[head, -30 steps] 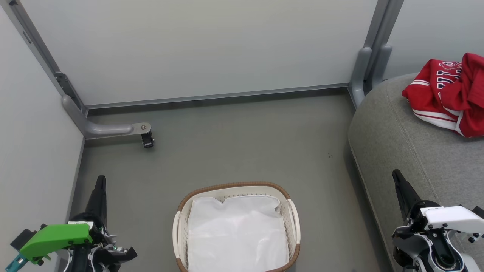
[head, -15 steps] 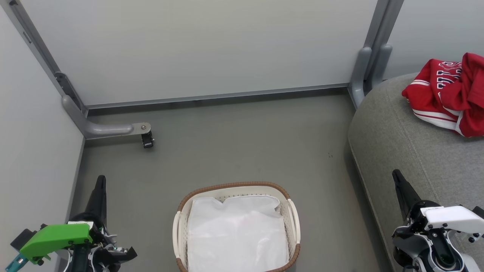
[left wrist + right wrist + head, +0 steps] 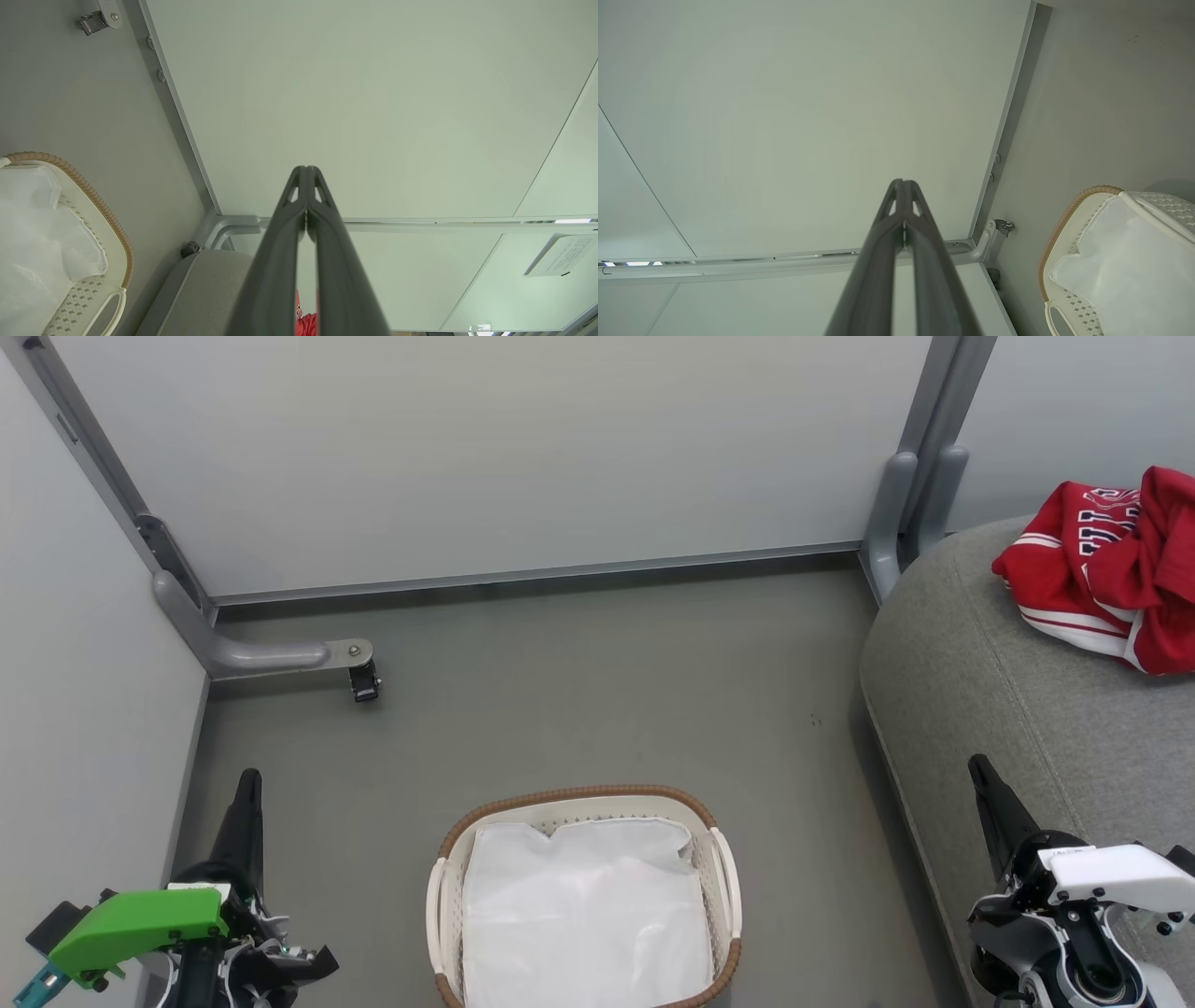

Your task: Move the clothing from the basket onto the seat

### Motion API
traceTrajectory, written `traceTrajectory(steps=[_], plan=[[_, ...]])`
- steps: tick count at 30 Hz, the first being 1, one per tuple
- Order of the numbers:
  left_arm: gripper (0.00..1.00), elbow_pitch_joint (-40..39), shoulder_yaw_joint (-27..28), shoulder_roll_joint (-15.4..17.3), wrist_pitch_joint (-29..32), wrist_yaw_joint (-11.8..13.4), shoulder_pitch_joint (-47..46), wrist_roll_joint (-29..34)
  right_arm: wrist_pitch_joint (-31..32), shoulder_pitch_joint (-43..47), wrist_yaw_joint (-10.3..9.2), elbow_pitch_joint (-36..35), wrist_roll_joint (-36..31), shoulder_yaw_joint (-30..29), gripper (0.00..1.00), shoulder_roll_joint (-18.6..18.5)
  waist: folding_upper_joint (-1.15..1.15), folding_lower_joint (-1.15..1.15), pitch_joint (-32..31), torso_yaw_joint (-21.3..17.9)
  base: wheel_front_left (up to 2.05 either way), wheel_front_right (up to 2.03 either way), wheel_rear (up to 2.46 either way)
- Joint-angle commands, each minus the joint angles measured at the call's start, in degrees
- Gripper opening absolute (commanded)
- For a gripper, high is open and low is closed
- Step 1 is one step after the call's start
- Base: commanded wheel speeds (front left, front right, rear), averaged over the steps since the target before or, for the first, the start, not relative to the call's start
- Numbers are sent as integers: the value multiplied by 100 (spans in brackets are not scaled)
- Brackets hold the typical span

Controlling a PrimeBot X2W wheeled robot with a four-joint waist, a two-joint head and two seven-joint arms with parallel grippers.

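The clothing (image 3: pixel 1106 574), a striped jersey bunched with a plain red garment, is seen lying on the seat (image 3: pixel 1008 709) towards its far right, well apart from both sets of jaws. The right gripper (image 3: pixel 978 765) is held low by the seat's near edge, its jaws pressed together with nothing between them. The left gripper (image 3: pixel 247 782) is held above the floor (image 3: pixel 607 691) left of the basket (image 3: pixel 579 795), likewise closed and empty. A white sheet (image 3: pixel 583 915) is laid inside the basket.
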Motion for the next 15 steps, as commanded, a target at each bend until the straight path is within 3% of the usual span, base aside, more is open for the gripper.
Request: traceTrajectory(steps=[1,15], plan=[[0,-9,11,2,24,-26,-53,-18,6,-43,-4,7,24,-12,0,-34,0,0,0,0,0,0,0],[0,-9,10,2,24,-26,-53,-18,5,-43,-4,7,24,-12,0,-34,0,0,0,0,0,0,0]])
